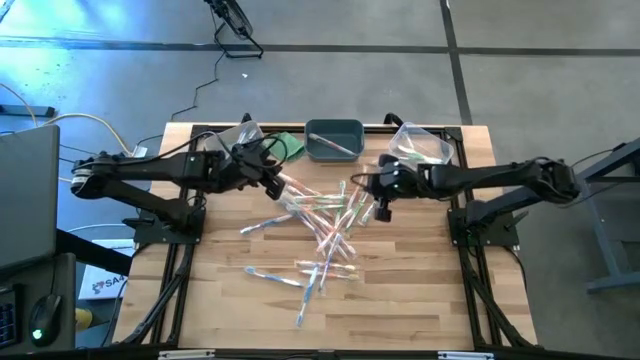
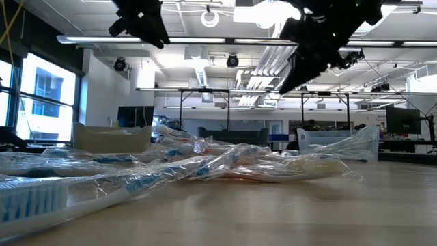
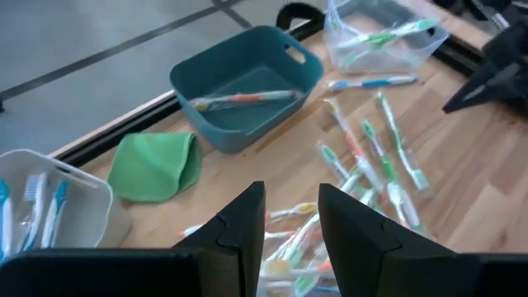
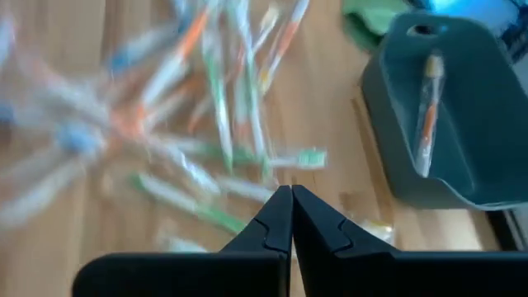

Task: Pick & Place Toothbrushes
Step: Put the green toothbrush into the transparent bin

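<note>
Several toothbrushes [image 1: 320,225] in clear wrappers lie in a loose pile on the middle of the wooden table, also seen in the left wrist view [image 3: 371,157] and the low view [image 2: 205,164]. My left gripper [image 1: 278,183] hangs over the pile's far left end, open [image 3: 290,194]; only brushes lying on the table show through its gap. My right gripper [image 1: 358,190] hangs over the pile's far right end, shut [image 4: 290,191], with nothing in it. One orange toothbrush [image 3: 243,99] lies on the floor of the teal bin [image 1: 334,124].
Along the far edge stand a clear bin [image 3: 49,206] with blue brushes at the left, a folded green cloth [image 1: 291,146], the teal bin, and a clear bin [image 1: 420,145] with green brushes at the right. Bare wood lies at the near side of the table [image 1: 400,310].
</note>
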`<act>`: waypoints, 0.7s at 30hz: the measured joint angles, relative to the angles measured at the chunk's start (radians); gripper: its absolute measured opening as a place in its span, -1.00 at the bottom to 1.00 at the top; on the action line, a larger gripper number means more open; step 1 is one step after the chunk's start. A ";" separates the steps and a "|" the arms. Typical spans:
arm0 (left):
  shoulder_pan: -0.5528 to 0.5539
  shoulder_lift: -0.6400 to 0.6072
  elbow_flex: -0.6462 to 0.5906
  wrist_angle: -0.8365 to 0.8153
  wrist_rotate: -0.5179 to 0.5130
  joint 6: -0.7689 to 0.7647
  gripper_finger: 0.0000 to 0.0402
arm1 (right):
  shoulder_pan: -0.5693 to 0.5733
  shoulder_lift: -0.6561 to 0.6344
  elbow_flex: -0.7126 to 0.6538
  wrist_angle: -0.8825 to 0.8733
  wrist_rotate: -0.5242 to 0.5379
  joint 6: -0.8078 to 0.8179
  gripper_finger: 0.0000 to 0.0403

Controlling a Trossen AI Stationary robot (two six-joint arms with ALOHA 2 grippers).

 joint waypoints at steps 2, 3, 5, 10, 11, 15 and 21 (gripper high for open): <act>0.000 -0.005 -0.002 -0.014 -0.005 -0.010 -0.44 | -0.005 0.028 0.000 -0.013 0.001 -0.071 -0.99; 0.000 -0.008 -0.002 -0.013 -0.008 -0.016 -0.44 | -0.010 0.041 0.000 -0.019 0.001 -0.092 -0.99; 0.000 -0.009 0.000 -0.011 -0.011 -0.017 -0.44 | -0.024 0.074 0.000 -0.033 0.004 -0.115 -0.99; 0.000 -0.008 -0.001 -0.014 -0.011 -0.017 -0.44 | -0.047 0.161 0.000 -0.068 0.004 -0.116 -0.93; 0.000 -0.008 -0.001 -0.014 -0.011 -0.017 -0.44 | -0.048 0.174 0.000 -0.080 0.004 -0.117 -0.89; 0.000 -0.007 -0.001 -0.014 -0.011 -0.017 -0.44 | -0.043 0.218 0.000 -0.130 0.001 -0.118 -0.66; 0.000 -0.007 -0.001 -0.014 -0.011 -0.017 -0.44 | -0.036 0.262 0.000 -0.161 0.002 -0.182 -0.33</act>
